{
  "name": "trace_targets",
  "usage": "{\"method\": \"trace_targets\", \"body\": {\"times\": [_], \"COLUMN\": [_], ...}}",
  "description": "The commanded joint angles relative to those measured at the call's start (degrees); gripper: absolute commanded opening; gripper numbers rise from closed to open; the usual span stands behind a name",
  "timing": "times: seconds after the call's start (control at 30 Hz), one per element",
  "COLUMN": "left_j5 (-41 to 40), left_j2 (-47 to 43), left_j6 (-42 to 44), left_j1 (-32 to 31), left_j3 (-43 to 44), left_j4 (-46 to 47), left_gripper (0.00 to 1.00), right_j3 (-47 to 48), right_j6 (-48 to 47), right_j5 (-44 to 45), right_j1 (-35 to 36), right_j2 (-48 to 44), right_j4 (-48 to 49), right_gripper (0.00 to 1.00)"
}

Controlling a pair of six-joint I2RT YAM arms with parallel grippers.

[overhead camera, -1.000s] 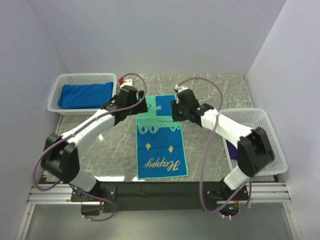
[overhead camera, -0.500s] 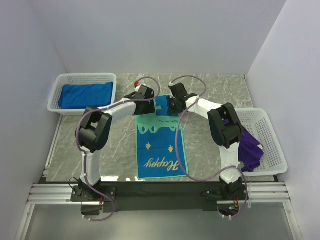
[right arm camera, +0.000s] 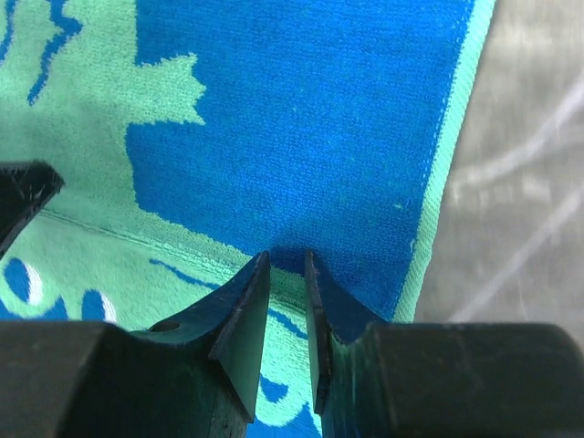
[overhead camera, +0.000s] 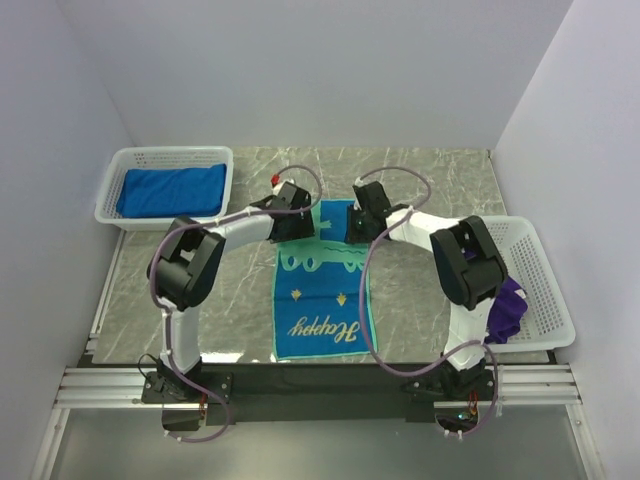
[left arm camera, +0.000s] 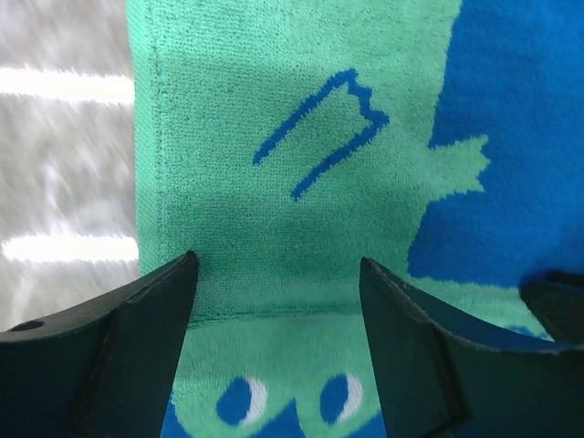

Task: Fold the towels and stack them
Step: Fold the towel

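Observation:
A teal-and-blue patterned towel (overhead camera: 322, 300) lies lengthwise on the marble table, its far end folded over onto itself. My left gripper (overhead camera: 298, 225) is open, its jaws wide apart just above the folded layer's edge (left arm camera: 274, 137). My right gripper (overhead camera: 352, 225) has its jaws nearly together, and their tips (right arm camera: 286, 255) press on the teal edge of the folded layer (right arm camera: 301, 119). A royal blue towel (overhead camera: 170, 190) lies folded in the left basket. A purple towel (overhead camera: 505, 305) lies crumpled in the right basket. The yellow and orange towels are out of view.
A white mesh basket (overhead camera: 165, 152) stands at the far left. Another white mesh basket (overhead camera: 545, 270) stands at the right edge. The grey marble table (overhead camera: 420, 290) lies between them, with plain walls on three sides.
Both arms have stretched out low over the towel's far end. Since half a second ago both grippers have come slightly nearer, onto the folded layer's edge.

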Motion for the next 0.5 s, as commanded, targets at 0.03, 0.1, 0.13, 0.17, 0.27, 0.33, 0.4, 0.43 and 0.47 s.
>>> {"method": "trace_targets", "body": {"times": [0.03, 0.1, 0.13, 0.17, 0.27, 0.33, 0.4, 0.43, 0.47], "left_j5": [6.0, 6.8, 7.0, 7.1, 6.4, 3.7, 0.5, -2.8, -4.1], "left_j2": [-3.2, -4.9, -6.5, -7.3, -10.6, -13.0, -14.4, -14.4, -14.3], "left_j6": [-5.2, -6.3, -6.6, -7.1, -7.7, -7.6, -6.0, -5.2, -3.4], "left_j1": [-3.7, -5.5, -6.1, -6.7, -7.8, -7.9, -7.8, -7.8, -7.7], "left_j3": [-7.5, -10.0, -10.7, -11.3, -13.0, -12.3, -8.9, -7.4, -5.8], "left_j4": [-5.1, -5.3, -5.5, -5.7, -7.1, -8.3, -11.0, -12.2, -13.1], "left_gripper": [0.78, 0.78, 0.78, 0.78, 0.79, 0.81, 0.87, 0.89, 0.92], "right_j3": [-6.9, -8.6, -8.9, -9.4, -8.4, -6.5, -3.5, -2.2, 0.6], "right_j6": [-0.8, -1.6, -2.0, -3.2, -7.0, -9.2, -12.5, -13.6, -16.5], "right_j5": [0.3, -0.1, -1.0, -1.4, -4.3, -5.3, -5.1, -4.9, -5.0], "right_j1": [-0.4, -0.3, -0.4, -0.3, -0.1, -0.1, -0.2, -0.3, -0.5], "right_j2": [-3.8, -6.2, -6.9, -8.2, -9.8, -9.8, -9.9, -9.8, -9.3], "right_j4": [-5.8, -6.8, -7.2, -7.8, -10.7, -14.3, -16.7, -17.4, -18.1], "right_gripper": [0.31, 0.31, 0.31, 0.31, 0.31, 0.31, 0.32, 0.32, 0.33]}}
